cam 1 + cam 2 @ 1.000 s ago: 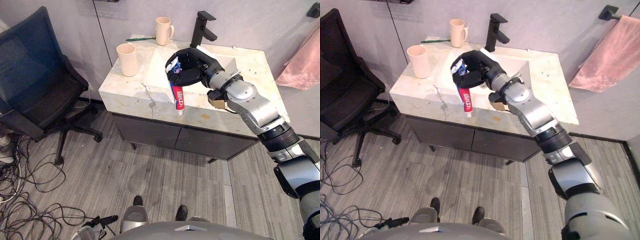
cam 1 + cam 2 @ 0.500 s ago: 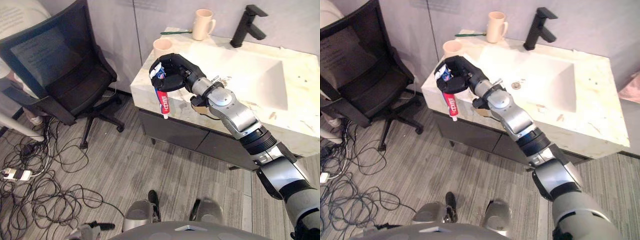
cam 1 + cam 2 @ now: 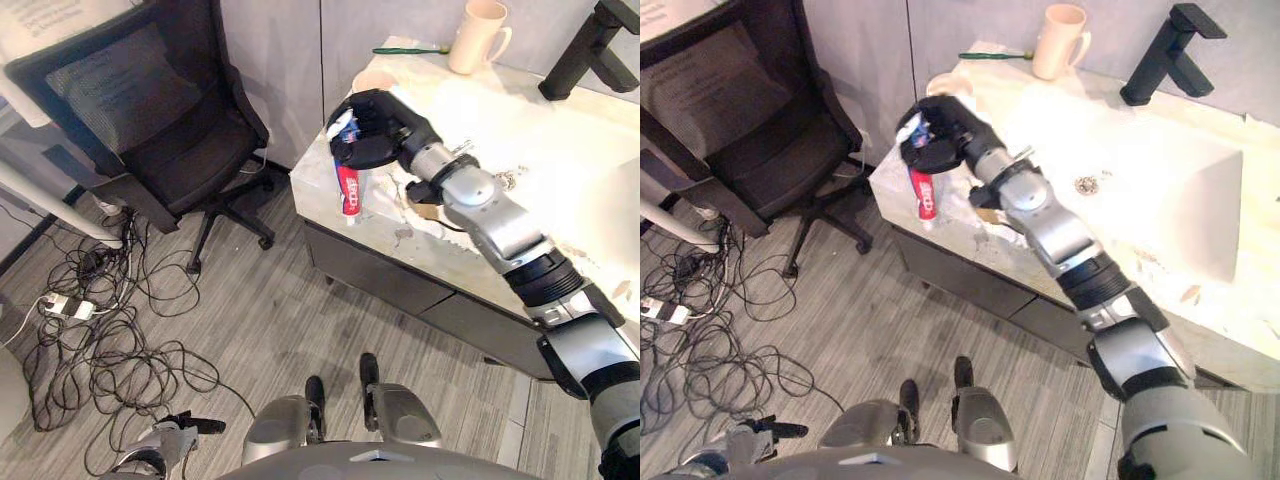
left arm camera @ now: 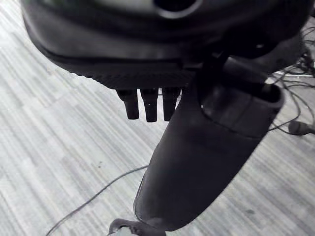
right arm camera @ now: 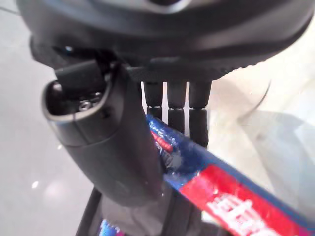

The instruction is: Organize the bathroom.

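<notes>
Right hand [image 3: 378, 128]: extended over the front left corner of the marble vanity counter [image 3: 520, 215], fingers and thumb curled round a toothpaste tube [image 3: 346, 180] and pinching it near its crimped end; the tube hangs cap-down, its red lower part level with the counter's front edge, its blue upper part partly hidden inside the grip. White lettering on the red part shows in the right wrist view [image 5: 236, 206] but is cut off and too blurred to read. Beige cup [image 3: 374, 80]: on the counter just behind the hand, largely hidden by it, rim only visible. Beige mug [image 3: 477, 35]: at the back of the counter, upright, handle towards the tap. Green toothbrush [image 3: 410, 50]: lying flat just beside the mug, bristle end hard to make out. Black tap [image 3: 590, 52]: at the back edge, partly cut off by the frame. Sink basin [image 3: 1160, 180]: sunk in the counter, drain [image 3: 1087, 184] visible. Left hand [image 4: 150, 103]: seen in its own wrist view above grey plank flooring, fingers relaxed and holding nothing. Black office chair [image 3: 160, 130]: beside the vanity — cables [image 3: 90, 330] tangled on the floor near it.
</notes>
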Controlling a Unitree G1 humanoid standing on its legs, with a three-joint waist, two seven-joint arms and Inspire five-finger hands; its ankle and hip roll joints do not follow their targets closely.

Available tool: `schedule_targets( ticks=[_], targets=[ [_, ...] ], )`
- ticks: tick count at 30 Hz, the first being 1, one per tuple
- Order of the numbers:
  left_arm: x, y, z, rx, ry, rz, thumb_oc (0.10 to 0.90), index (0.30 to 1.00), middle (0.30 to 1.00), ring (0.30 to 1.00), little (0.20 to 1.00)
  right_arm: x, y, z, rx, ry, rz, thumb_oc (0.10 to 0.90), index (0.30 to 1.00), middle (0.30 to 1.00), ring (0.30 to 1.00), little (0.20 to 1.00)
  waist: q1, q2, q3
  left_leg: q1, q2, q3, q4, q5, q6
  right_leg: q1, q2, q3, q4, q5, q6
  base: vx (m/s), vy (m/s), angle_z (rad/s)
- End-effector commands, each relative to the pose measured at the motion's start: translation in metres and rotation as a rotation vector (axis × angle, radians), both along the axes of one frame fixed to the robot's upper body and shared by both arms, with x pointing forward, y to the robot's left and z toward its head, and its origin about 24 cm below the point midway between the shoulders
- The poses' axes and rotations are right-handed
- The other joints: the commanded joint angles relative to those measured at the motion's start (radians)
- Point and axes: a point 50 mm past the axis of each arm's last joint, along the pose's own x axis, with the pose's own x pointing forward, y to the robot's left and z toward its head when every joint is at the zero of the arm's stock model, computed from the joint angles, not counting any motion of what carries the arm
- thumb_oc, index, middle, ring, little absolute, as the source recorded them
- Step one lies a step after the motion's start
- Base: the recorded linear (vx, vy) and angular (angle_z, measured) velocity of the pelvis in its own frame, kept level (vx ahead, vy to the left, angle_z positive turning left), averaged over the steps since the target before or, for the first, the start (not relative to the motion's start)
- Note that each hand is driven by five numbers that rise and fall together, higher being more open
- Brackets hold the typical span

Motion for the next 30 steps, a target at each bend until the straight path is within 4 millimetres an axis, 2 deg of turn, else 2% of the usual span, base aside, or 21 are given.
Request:
schedule_targets(
  ticks=[1,5,13,18,20,30],
  targets=[
    [-0.016,0.029,0.008,0.116,0.068,-0.051,0.800,0.900,0.900,0.900,0.900,-0.017,0.005,0.089,0.168,-0.388,0.069,0.400,0.300,0.300,0.300,0.300,-0.014,-0.031,-0.105,-0.018,-0.010,0.041,0.042,-0.033,0.008,-0.029,-0.041,0.023,0.062,-0.099,0.110,0.14,-0.036,-0.02],
    [-0.022,0.036,0.010,0.136,0.079,-0.032,0.800,0.900,0.900,0.900,0.900,-0.021,0.001,0.094,0.186,-0.432,0.043,0.400,0.300,0.300,0.300,0.300,-0.018,-0.035,-0.126,0.003,-0.006,0.049,0.013,-0.034,0.011,-0.019,-0.041,0.026,0.047,-0.102,0.116,0.07,-0.016,-0.03],
    [-0.033,0.040,0.011,0.127,0.104,-0.032,0.800,0.900,0.900,0.900,0.900,-0.028,-0.003,0.120,0.187,-0.540,0.015,0.400,0.300,0.300,0.300,0.300,-0.011,-0.045,-0.152,0.018,-0.002,0.059,-0.006,-0.036,0.014,-0.008,-0.042,0.025,0.033,-0.102,0.122,0.03,-0.007,-0.02],
    [-0.036,0.037,0.009,0.123,0.102,-0.009,0.800,0.900,0.900,0.900,0.900,-0.035,-0.005,0.138,0.219,-0.632,0.004,0.400,0.300,0.300,0.300,0.300,-0.003,-0.052,-0.168,0.021,0.001,0.058,-0.018,-0.032,0.011,0.003,-0.039,0.023,0.017,-0.102,0.123,0.00,0.000,0.00],
    [-0.039,0.034,0.007,0.119,0.100,0.002,0.800,0.900,0.900,0.900,0.900,-0.041,-0.004,0.148,0.239,-0.727,-0.017,0.400,0.300,0.300,0.300,0.300,0.005,-0.054,-0.180,0.024,0.005,0.059,-0.028,-0.029,0.009,0.010,-0.038,0.022,0.009,-0.104,0.124,0.03,-0.003,0.04],
    [-0.058,0.026,0.002,0.109,0.128,0.064,0.800,0.900,0.900,0.900,0.900,-0.048,-0.008,0.164,0.159,-0.868,-0.079,0.400,0.300,0.300,0.300,0.300,0.027,-0.059,-0.205,0.029,0.012,0.047,-0.052,-0.018,0.002,0.037,-0.028,0.020,-0.012,-0.114,0.120,0.03,-0.001,0.04]
  ],
)
